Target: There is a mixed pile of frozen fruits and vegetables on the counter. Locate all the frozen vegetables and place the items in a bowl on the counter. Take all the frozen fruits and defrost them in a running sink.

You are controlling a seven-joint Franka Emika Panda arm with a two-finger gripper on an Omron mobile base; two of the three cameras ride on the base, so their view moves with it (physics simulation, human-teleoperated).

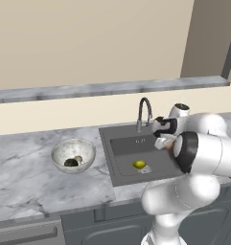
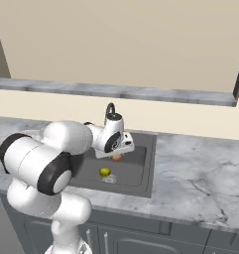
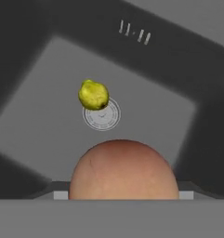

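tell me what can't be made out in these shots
- Finger tips: in the hand view the reddish fruit covers them; in the right base view the hand blocks the gripper.
- Running water at the faucet: too fine to tell in the left base view.
- Vegetables in the bowl: too small to identify.
- Drain: partly under the yellow-green fruit.
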